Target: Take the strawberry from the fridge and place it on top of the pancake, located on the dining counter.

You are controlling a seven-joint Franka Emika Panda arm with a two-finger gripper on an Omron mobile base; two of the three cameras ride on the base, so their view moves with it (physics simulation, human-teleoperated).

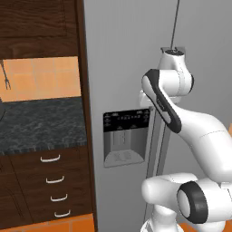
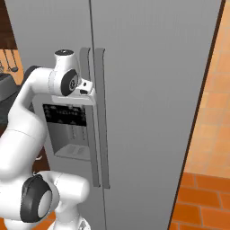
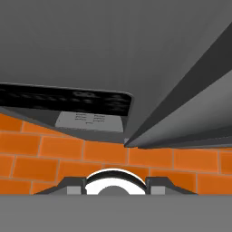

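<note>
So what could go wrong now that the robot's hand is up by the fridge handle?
The gripper sits open near the left handle of the fridge, and both doors look closed. It isn't gripping the handle yet, so it might slip off when it pulls. Also, the arm's big white elbow stands right in front of the dispenser door, so a swinging door might bump it.
</note>
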